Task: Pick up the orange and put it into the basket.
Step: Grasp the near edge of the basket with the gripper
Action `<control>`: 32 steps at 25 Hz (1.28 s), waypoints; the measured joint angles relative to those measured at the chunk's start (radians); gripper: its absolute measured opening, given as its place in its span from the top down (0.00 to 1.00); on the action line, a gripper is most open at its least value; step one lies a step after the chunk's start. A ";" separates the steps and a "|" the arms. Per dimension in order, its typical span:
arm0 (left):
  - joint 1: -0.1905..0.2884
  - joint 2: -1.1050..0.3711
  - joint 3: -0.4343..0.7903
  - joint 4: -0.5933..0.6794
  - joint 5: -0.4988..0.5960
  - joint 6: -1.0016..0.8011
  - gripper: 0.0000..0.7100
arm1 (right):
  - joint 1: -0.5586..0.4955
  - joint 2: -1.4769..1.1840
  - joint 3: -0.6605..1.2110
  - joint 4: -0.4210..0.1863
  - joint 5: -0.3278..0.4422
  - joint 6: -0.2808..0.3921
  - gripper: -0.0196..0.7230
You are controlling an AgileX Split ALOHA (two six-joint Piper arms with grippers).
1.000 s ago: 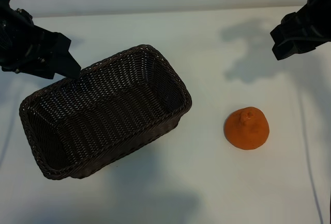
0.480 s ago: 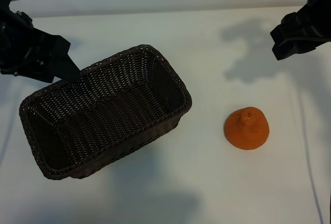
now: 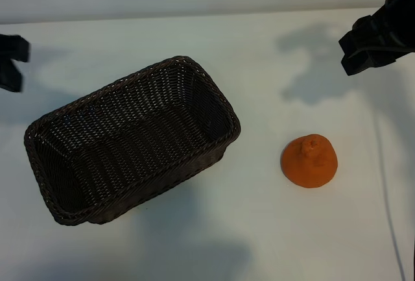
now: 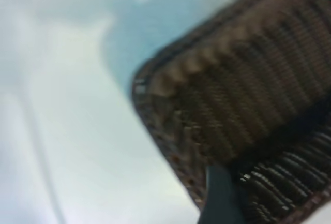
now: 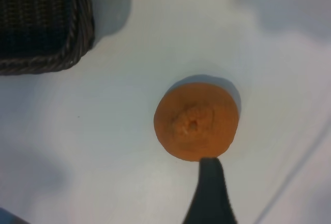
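Orange [image 3: 309,161] resting on white table [image 3: 259,242], lower right of centre, knobby neck up, untouched. Well apart to its left, basket [image 3: 214,96], empty, set at a slant across centre-left. Right gripper [image 3: 373,44] hanging at upper right edge, jaws parted, nothing held; one fingertip [image 5: 209,193] showing just beside orange [image 5: 196,120] in wrist view. Left gripper [image 3: 10,63] at far left edge, clear of basket [image 4: 217,105], jaws apart, empty.

Dark wicker basket [image 3: 133,139] lying slantwise at left on white table [image 3: 214,242]. Orange [image 3: 309,160] well apart to its right, knob up. Left gripper [image 3: 11,62] at far left edge, right gripper [image 3: 375,37] far right, both clear of everything.
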 joint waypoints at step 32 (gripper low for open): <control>0.088 -0.026 0.505 0.011 -0.354 -0.252 0.23 | 0.000 0.000 0.000 0.052 0.001 0.000 0.27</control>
